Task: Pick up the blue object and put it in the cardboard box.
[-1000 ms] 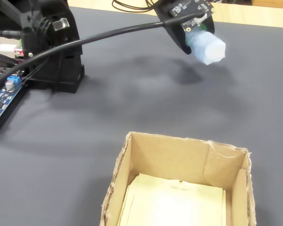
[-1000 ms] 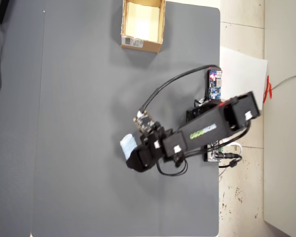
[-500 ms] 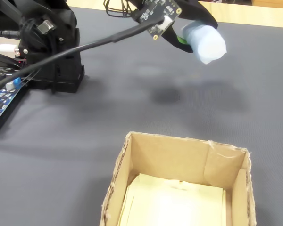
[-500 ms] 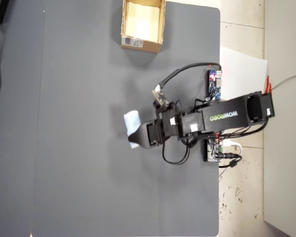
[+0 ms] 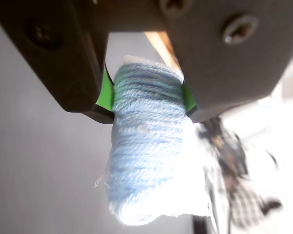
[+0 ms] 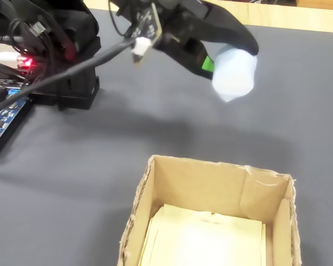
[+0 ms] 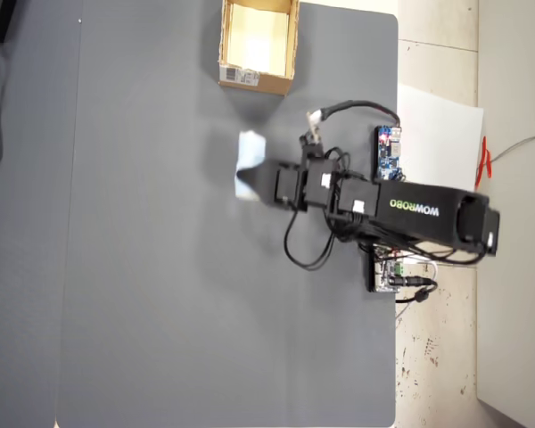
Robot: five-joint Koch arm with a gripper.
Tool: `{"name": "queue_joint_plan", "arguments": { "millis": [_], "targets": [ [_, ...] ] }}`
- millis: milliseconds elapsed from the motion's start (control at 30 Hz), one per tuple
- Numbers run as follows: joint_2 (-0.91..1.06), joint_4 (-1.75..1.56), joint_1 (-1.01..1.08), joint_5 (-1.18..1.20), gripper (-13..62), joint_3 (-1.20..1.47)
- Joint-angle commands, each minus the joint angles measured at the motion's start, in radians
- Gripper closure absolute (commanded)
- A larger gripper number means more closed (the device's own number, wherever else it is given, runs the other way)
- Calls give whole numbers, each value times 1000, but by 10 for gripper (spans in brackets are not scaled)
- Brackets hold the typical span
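Tool (image 5: 147, 105) clamping soft, woolly pale blue object (image 5: 149, 165), corrugated tan cardboard box (image 6: 211, 213) apart

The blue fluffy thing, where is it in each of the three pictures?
Wrist view: the blue object fills the middle, pinched between the jaws of the gripper.
Fixed view: it is upper right, held in the air, beyond the cardboard box.
Overhead view: it is above centre, at the arm's tip, below the box.
Shared landmark: the gripper holding it; the box shows only in the fixed and overhead views.
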Motion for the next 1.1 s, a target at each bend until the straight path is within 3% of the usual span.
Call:
{"name": "queue_joint_plan", "arguments": {
  "millis": [0, 267, 500, 567, 867, 1067],
  "targets": [
    [32, -98, 49, -37, 354, -32],
    [23, -26, 304, -219, 354, -149],
    [-144, 72, 426, -272, 354, -393],
    [-275, 92, 497, -267, 353, -503],
    [-436, 130, 589, -267, 351, -606],
    [-456, 166, 594, -261, 257, -624]
  ]
}}
